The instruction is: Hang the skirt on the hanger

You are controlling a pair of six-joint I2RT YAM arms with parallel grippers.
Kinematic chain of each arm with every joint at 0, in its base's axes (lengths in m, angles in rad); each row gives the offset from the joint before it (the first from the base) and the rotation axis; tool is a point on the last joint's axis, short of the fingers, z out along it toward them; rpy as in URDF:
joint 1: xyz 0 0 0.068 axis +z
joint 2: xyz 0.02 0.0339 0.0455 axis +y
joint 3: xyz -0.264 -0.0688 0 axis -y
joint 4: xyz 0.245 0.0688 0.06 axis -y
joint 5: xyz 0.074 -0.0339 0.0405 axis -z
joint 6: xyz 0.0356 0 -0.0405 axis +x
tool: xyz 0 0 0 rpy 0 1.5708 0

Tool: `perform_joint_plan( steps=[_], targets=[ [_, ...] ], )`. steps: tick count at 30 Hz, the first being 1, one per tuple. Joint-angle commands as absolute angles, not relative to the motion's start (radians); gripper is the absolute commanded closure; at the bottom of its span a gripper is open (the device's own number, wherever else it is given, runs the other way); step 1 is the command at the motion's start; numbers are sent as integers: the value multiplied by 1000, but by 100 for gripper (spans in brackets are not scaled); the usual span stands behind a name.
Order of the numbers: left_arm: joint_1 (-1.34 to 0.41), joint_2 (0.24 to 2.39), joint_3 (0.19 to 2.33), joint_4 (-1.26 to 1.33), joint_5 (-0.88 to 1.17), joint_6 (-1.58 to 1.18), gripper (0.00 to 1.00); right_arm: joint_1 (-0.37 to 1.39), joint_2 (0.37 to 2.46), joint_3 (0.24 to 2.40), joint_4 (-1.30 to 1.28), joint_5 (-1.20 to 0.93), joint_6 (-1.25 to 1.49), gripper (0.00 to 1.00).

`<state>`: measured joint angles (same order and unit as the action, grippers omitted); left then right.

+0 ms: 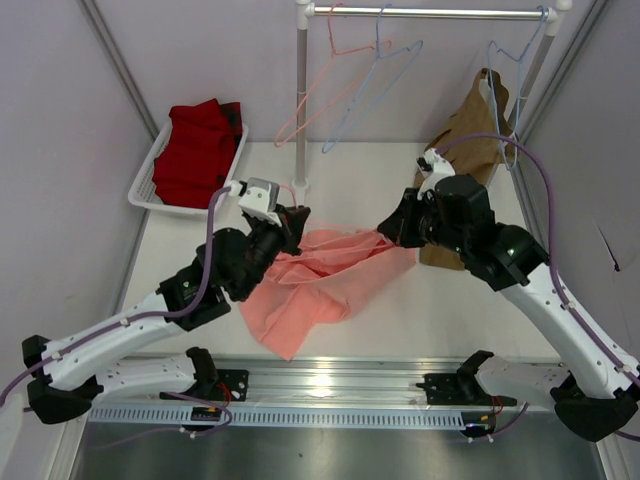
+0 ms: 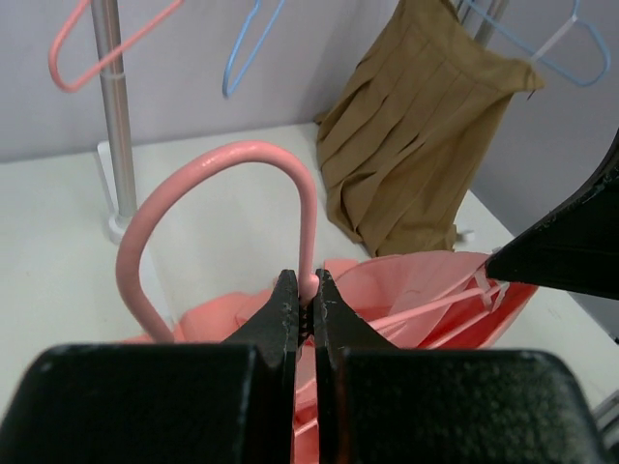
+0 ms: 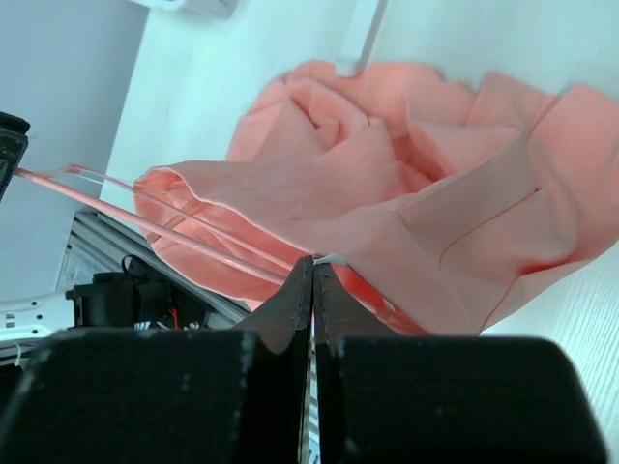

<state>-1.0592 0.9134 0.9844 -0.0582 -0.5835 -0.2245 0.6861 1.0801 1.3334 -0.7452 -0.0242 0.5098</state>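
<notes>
**A:** What does the skirt (image 1: 310,285) look like from where you stand?

**B:** It is salmon-pink, soft, and creased into loose folds. It lies crumpled at the middle of the white table (image 1: 480,310), between the two arms. Its upper edge is lifted and drawn out between them, and its lower corner trails toward the near edge.

**A:** And the hanger (image 2: 242,152)?

**B:** It is the same salmon-pink. The curved hook stands upright in the left wrist view. The left gripper (image 2: 302,290) is clamped on the stem just below the curve, with its jaws almost together. The thin wire arms run down inside the skirt's folds, toward the right arm.

**A:** The right gripper (image 3: 311,266)?

**B:** Its jaws are pressed together on a fold at the skirt's edge, holding that end off the table.

**A:** Any labels or writing?

**B:** A small pale scrap shows just beside the right gripper's fingertips. I cannot tell whether anything is printed on it.

**A:** What is behind?

**B:** A brown garment (image 1: 470,130) and light-blue hangers (image 1: 375,90) hang from a rail (image 1: 440,13). At the left, a white basket (image 1: 145,185) holds a dark red cloth (image 1: 200,150).
</notes>
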Motion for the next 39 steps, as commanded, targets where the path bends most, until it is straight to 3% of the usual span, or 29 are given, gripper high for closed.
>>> perform_joint_plan(
  steps=[1,11,20,23,26,27,30,31,34,39],
  targets=[
    [-1058,946,1132,41,-597,-186,100,698,1107,1451,-791,-34,463,100],
    [-1057,1043,1379,8,-582,-137,100,672,1161,1652,-845,-40,411,100],
    [-1057,1265,1732,-267,-404,-81,100,673,1209,1790,-874,-63,400,100],
    [-1057,1363,1958,-426,-367,-45,100,673,1184,1766,-893,-25,387,100],
    [-1057,1408,2039,-509,-336,-31,100,667,1151,1717,-896,-5,377,99],
    [-1057,1411,2040,-521,-327,-32,100,667,1140,1677,-887,-14,377,97],
    [-1057,1410,2022,-517,-315,-40,100,669,1085,1588,-859,-41,373,78],
    [-1057,1405,2008,-511,-308,-43,100,670,1069,1563,-854,-51,370,67],
    [-1055,1396,1999,-500,-299,-43,100,672,1008,1513,-854,-64,354,50],
    [-1042,1400,2014,-511,-267,-46,100,672,927,1551,-853,-109,312,42]
  ],
)
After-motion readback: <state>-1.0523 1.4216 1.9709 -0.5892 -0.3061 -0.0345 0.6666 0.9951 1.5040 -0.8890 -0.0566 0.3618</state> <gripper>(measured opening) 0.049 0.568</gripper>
